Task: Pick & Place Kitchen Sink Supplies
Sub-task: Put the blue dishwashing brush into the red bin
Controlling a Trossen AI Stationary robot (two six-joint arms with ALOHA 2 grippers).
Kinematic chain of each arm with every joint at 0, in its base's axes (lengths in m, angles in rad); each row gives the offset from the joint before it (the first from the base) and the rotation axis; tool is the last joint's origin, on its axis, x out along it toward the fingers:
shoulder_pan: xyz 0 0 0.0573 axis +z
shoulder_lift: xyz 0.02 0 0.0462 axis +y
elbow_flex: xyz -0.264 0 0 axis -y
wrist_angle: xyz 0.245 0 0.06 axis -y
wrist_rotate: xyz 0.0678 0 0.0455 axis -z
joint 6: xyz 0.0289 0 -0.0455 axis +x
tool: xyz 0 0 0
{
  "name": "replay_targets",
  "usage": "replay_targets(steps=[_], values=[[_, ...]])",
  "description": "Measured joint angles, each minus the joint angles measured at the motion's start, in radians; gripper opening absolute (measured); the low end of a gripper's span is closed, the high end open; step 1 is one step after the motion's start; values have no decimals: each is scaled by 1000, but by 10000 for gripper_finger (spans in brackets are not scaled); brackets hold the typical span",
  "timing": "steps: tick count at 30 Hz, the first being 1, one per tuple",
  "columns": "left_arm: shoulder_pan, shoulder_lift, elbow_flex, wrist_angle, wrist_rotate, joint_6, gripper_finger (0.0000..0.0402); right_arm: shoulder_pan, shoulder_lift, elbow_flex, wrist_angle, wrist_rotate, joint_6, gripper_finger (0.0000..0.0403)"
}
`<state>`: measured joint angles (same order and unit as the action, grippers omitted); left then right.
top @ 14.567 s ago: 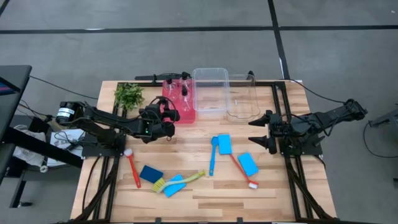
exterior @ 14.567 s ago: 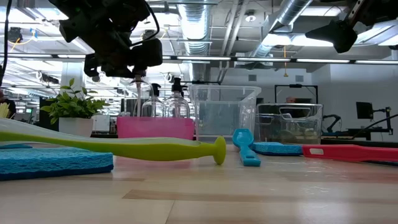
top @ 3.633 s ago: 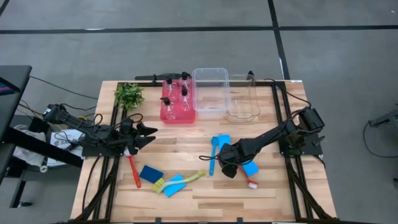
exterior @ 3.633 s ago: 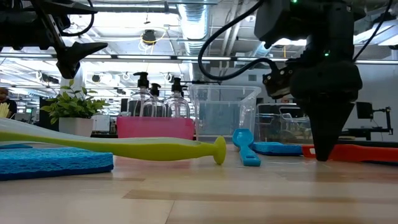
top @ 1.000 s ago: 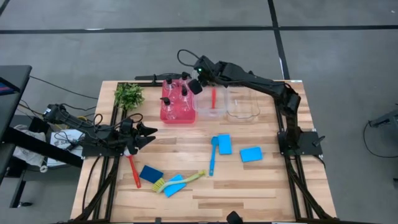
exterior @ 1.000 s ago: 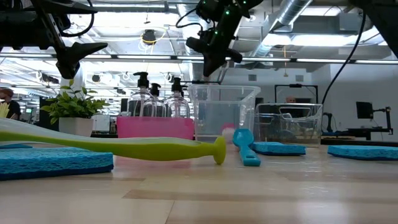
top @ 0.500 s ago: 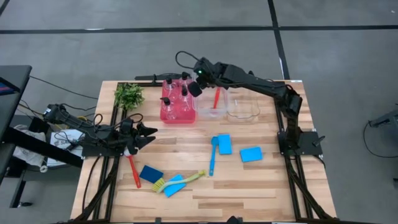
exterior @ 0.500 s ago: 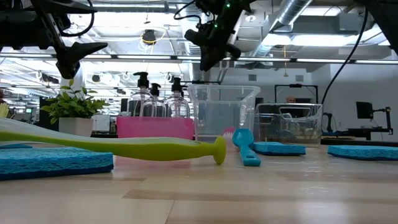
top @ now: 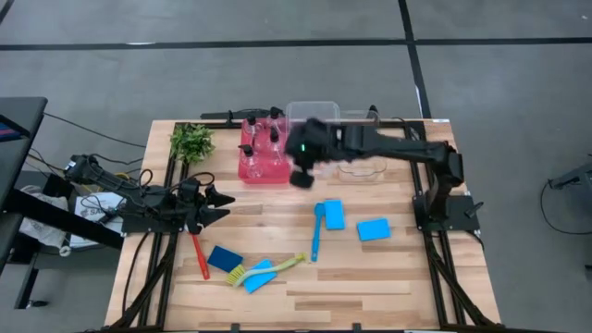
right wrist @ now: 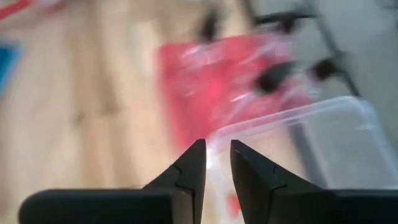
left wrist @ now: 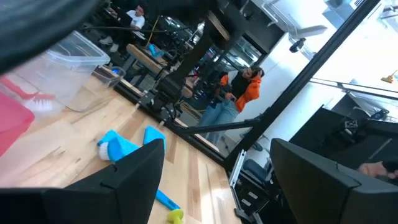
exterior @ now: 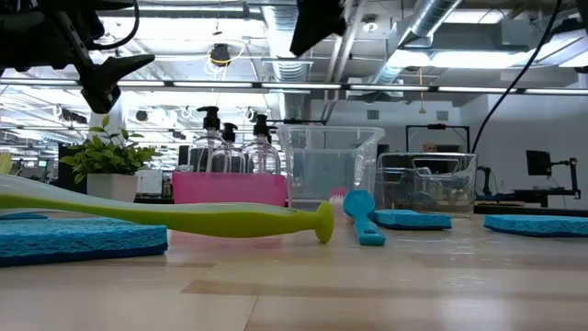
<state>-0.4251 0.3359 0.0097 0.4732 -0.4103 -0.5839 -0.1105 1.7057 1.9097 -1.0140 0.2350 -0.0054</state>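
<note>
The wooden counter (top: 388,277) is seen to fill the centre of the high view. At its upper edge two clear bins (top: 361,162) are set side by side, with a red tray (top: 262,169) to their left carrying clear bottles (top: 274,139) with black caps, and a leafy plant (top: 191,141) at the upper left. The right end effector (top: 302,178) is observed just below the left bin, fingers a narrow gap apart and nothing held. A red brush (exterior: 336,195) is seen inside the left bin in the low view. The left end effector (top: 218,200) is parked at the left of centre, fingers spread wide and empty. Blue sponges (top: 373,228) are found at centre right and lower left. A blue brush (top: 315,231) lies at centre, a second red brush (top: 199,254) at lower left, and a yellow-green brush (top: 268,267) beside it.
</note>
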Motion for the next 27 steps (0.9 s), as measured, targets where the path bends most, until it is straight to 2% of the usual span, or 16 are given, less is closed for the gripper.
replay_targets(steps=[3,6,11,17,27], values=[[0,0,0,0,0,1,296,76,-7,0,-95,-53,23,67],[0,0,0,0,7,70,296,141,-1,0,-165,-81,147,67],[0,1,0,-6,22,266,296,231,25,0,-189,-79,475,67],[0,22,0,-73,-37,447,296,336,83,0,-183,-71,1012,68],[0,92,0,-92,-4,475,296,473,246,0,-174,-14,1475,68]])
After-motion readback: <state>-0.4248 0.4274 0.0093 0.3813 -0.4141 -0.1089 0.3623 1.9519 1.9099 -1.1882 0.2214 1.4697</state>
